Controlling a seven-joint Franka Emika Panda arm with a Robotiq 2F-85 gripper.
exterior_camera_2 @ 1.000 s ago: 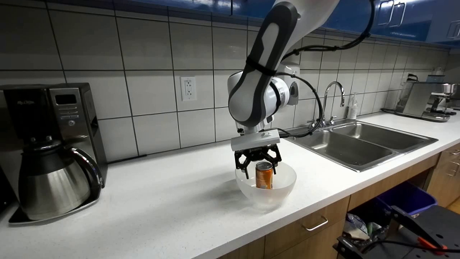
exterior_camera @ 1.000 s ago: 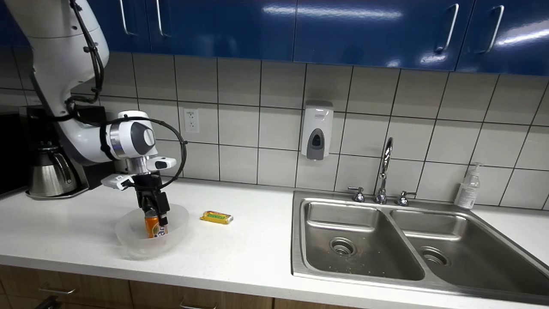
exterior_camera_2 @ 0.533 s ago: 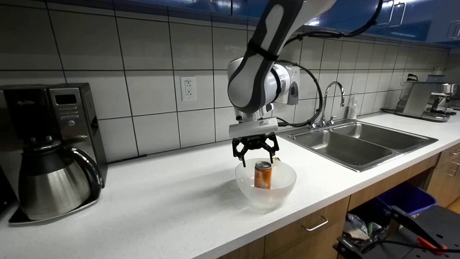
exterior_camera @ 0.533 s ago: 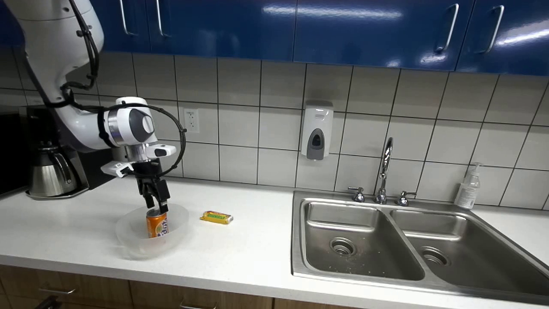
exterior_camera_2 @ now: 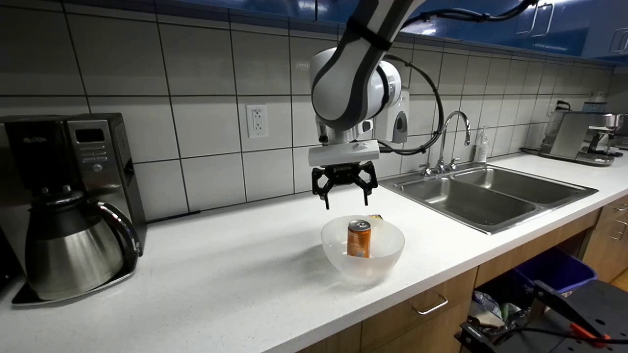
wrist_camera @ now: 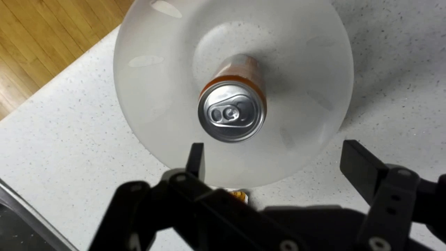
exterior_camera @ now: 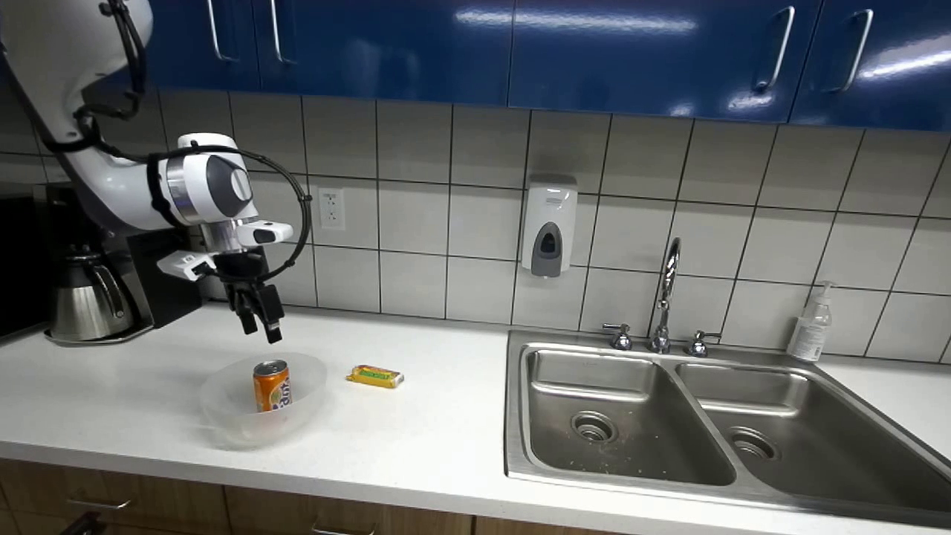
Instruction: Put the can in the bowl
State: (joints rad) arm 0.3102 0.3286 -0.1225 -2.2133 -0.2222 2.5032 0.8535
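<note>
The orange can stands upright inside the translucent whitish bowl. The can and the bowl show the same way in the other exterior view. In the wrist view I see the can's metal top from above, with the bowl all round it. My gripper hangs above the can, apart from it. In the wrist view the gripper has its fingers wide apart with nothing between them. The gripper also shows open in an exterior view.
A yellow packet lies on the counter beside the bowl; in the wrist view it is mostly hidden by the gripper. A steel double sink is farther along. A coffee maker with a steel carafe stands at the counter's other end.
My gripper has risen from around the can to well above it, with its fingers apart. The can stays standing in the bowl, and the bowl has not moved.
</note>
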